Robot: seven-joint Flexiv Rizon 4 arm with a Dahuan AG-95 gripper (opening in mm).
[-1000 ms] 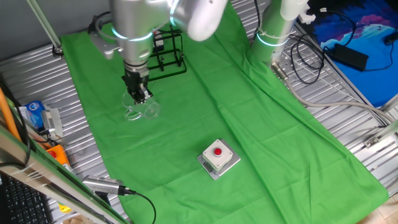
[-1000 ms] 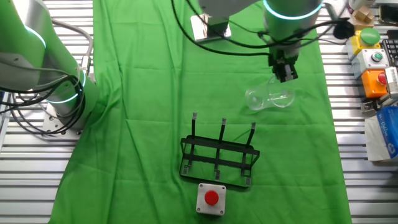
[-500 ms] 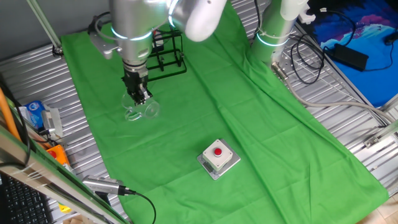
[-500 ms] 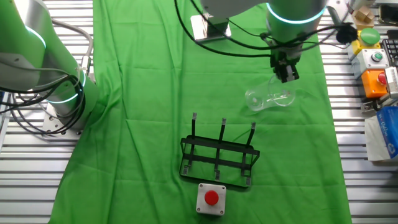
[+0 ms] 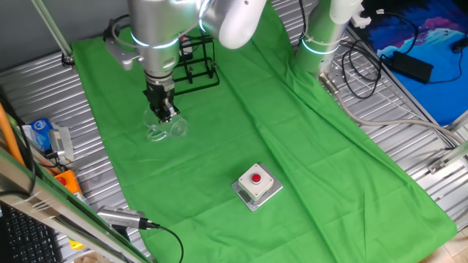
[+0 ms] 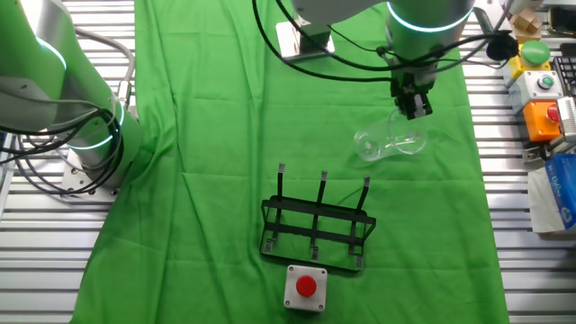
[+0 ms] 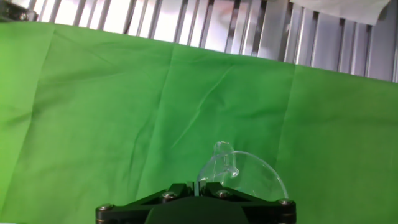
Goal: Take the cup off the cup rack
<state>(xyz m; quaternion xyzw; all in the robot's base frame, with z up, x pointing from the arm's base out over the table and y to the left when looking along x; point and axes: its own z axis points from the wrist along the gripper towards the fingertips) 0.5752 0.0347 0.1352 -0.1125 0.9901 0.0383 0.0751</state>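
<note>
The cup is clear glass and hangs tilted in my gripper above the green cloth, well away from the cup rack, whose black pegs stand bare. My gripper holds the cup from above. In the hand view the gripper has its jaws nearly together with a thin glass wall between them. The cup and its handle show just beyond the fingers.
A grey box with a red button sits on the cloth near the rack. A second arm's base stands at the cloth's edge. Button boxes and cables lie on the metal table around it.
The gripper has shifted only a few pixels; the cup stays in the same spot above the cloth.
</note>
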